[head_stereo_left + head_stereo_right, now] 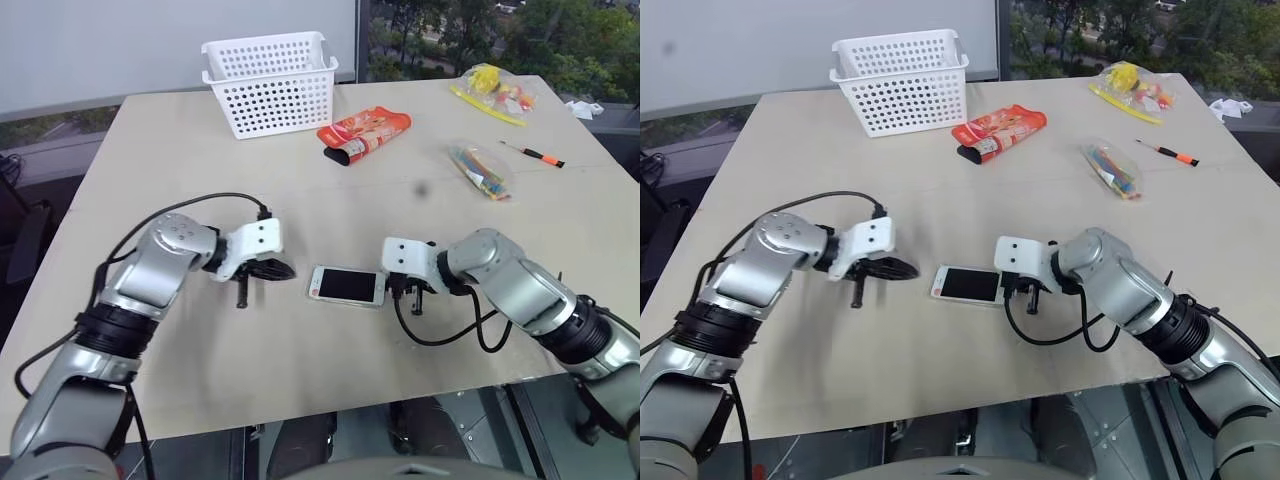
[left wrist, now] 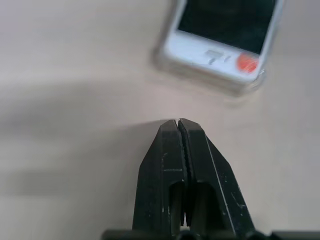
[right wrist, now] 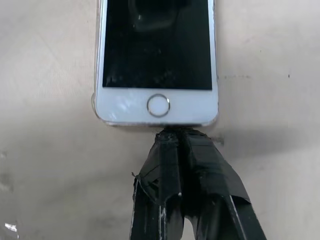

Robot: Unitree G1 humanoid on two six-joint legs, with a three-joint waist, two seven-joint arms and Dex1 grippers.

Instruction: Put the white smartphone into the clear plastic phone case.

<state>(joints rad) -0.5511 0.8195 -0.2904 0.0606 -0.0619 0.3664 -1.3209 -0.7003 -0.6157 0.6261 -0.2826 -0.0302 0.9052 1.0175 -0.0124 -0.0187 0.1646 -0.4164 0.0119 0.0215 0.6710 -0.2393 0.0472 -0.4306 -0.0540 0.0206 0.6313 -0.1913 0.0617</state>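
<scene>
While both grippers are pinched shut on nothing, the right gripper point(image 3: 175, 134) presses its tips against the phone point(image 1: 346, 285), already seated in its clear case point(image 2: 165, 60); the left gripper point(image 2: 178, 122) is still moving in. Pushing harder could skate it leftward. Bare table point(image 1: 300, 370) surrounds them.

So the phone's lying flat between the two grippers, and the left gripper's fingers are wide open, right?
Not quite: the left gripper is shut, fingers pressed together, as the left wrist view shows. The white smartphone does lie flat between it and the right gripper.
</scene>
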